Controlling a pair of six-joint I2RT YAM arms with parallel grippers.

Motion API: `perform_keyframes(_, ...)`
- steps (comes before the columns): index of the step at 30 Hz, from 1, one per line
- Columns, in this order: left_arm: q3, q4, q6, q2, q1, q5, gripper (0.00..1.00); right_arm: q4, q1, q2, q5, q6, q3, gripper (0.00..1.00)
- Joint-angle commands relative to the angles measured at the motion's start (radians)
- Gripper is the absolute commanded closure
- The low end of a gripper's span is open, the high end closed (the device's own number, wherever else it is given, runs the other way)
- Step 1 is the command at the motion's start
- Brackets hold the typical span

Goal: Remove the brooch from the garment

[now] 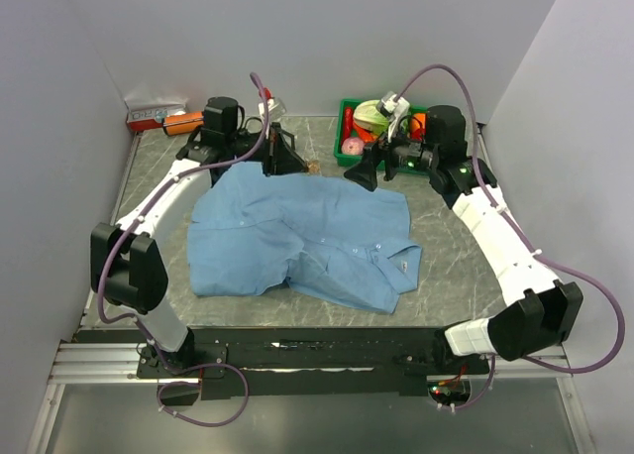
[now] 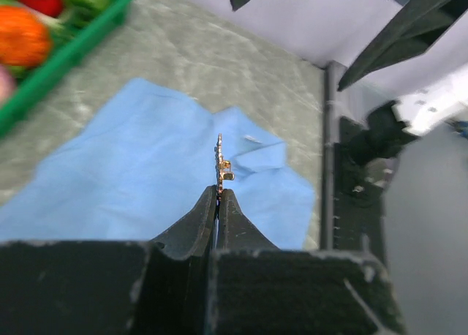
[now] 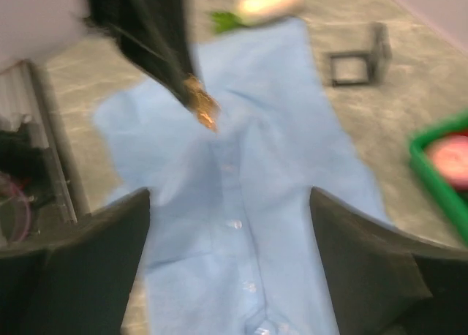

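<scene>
The garment (image 1: pixel 307 236), a light blue button-up shirt, lies spread and wrinkled across the middle of the table. My left gripper (image 2: pixel 219 191) is shut on the brooch (image 2: pixel 221 162), a tiny coppery ornament sticking out past the fingertips, held over the shirt's (image 2: pixel 139 181) far part. In the top view the left gripper (image 1: pixel 287 163) is at the garment's far edge. The right wrist view shows the same brooch (image 3: pixel 202 110) at the tip of the left fingers (image 3: pixel 157 42). My right gripper (image 3: pixel 230 203) stands wide open above the button placket (image 3: pixel 234 224), holding nothing; from above it (image 1: pixel 369 172) hangs by the shirt's far right corner.
A green tray (image 1: pixel 343 149) of toy vegetables stands at the back right, close behind the right gripper. An orange and red box (image 1: pixel 158 120) lies at the back left. A small black frame (image 3: pixel 358 57) and a pale oval object (image 3: pixel 270 4) sit beyond the shirt.
</scene>
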State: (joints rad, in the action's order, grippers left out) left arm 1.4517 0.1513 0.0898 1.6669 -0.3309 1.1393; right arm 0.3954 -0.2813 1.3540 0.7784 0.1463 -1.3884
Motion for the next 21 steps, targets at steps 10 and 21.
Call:
perform_keyframes(10,0.234,0.388,-0.599,0.065,0.075,-0.528,0.99,0.187,0.007,-0.163,-0.588,0.202,0.107,0.0)
perform_keyframes(21,0.214,0.143,-0.578,0.212,0.075,-0.792,0.99,0.301,0.071,-0.274,-0.571,0.345,0.258,0.0)
